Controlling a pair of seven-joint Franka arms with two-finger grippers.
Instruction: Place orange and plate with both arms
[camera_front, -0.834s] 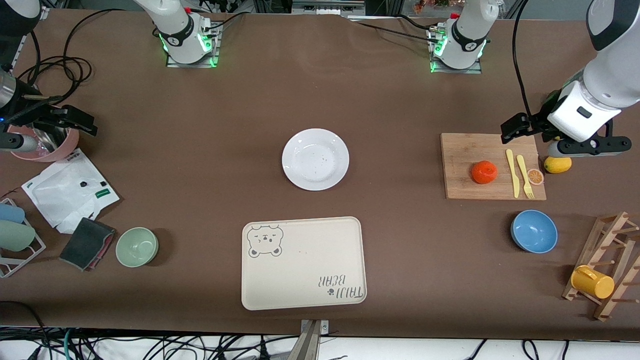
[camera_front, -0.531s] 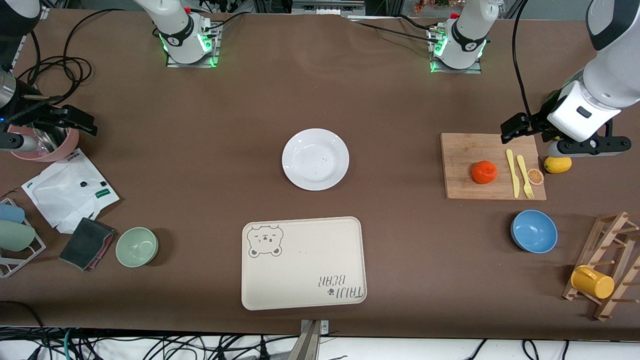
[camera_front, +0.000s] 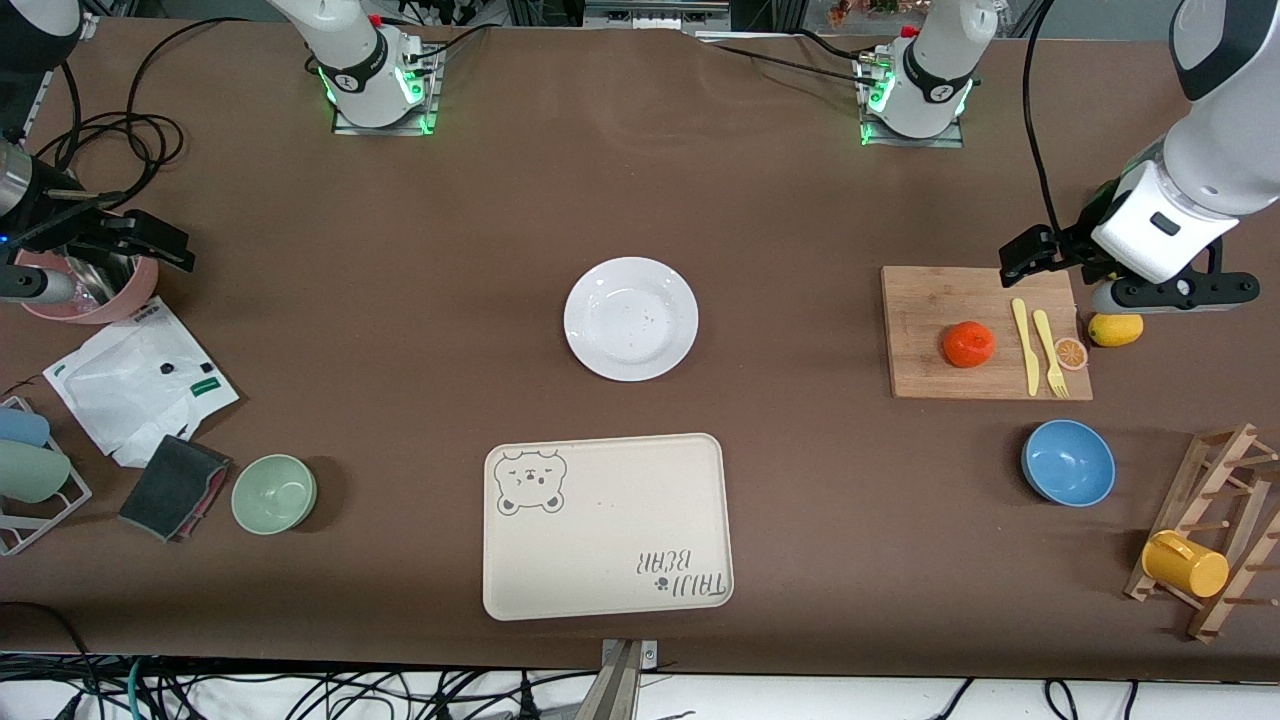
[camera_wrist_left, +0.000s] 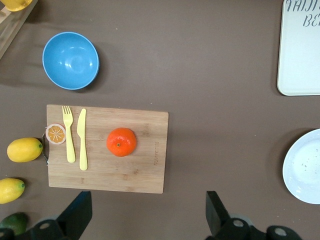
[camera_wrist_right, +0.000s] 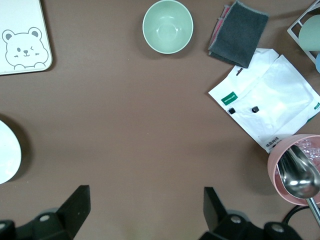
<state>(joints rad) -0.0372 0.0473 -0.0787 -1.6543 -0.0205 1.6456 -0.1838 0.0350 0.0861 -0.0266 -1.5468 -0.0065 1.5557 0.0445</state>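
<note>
The orange (camera_front: 968, 344) sits on a wooden cutting board (camera_front: 925, 295) toward the left arm's end of the table; the left wrist view shows it too (camera_wrist_left: 121, 141). The white plate (camera_front: 631, 318) lies at mid-table, and its edge shows in both wrist views (camera_wrist_left: 305, 167) (camera_wrist_right: 7, 160). My left gripper (camera_front: 1175, 293) hangs open and empty in the air, its fingers (camera_wrist_left: 77, 212) framing bare cloth just off the board's edge (camera_wrist_left: 135, 177). My right gripper (camera_front: 30, 287) hangs open and empty over bare cloth between a pink bowl and the plate.
A cream bear tray (camera_front: 608, 525) lies nearer the camera than the plate. A yellow knife and fork (camera_front: 1035, 345) and an orange slice (camera_front: 1071, 352) lie on the board, with a lemon (camera_front: 1115, 329) beside it. Blue bowl (camera_front: 1068, 462), green bowl (camera_front: 274, 493), mug rack (camera_front: 1210, 540), white pouch (camera_front: 140, 385), dark cloth (camera_front: 175, 487).
Nothing has moved.
</note>
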